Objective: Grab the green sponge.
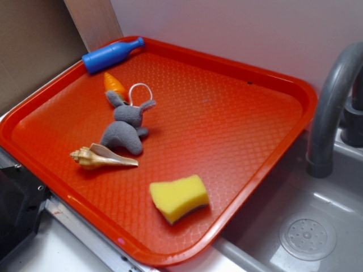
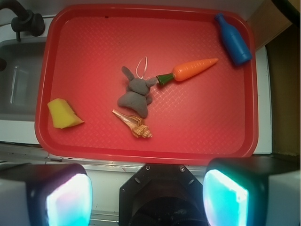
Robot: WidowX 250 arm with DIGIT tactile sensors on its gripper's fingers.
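The plush rabbit (image 1: pixel 126 128) hides a small part of the carrot (image 1: pixel 114 84) in the exterior view; the faucet (image 1: pixel 334 102) runs off the frame's right edge.

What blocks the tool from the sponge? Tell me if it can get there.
Probably yes, nothing blocks it. The sponge lies alone near the tray edge, apart from the shell and rabbit; the tool is open.

Grey sink (image 1: pixel 317 226) w/ curved faucet (image 1: pixel 332 96), pale wall (image 1: pixel 238 28) behind.

A yellow green sponge (image 1: pixel 178 196), grey rabbit (image 1: pixel 126 127), tan seashell (image 1: pixel 101 157), orange carrot (image 2: pixel 190 70) and blue bottle (image 1: pixel 112 54) lie on an orange-red, diamond-textured tray (image 1: pixel 227 107).
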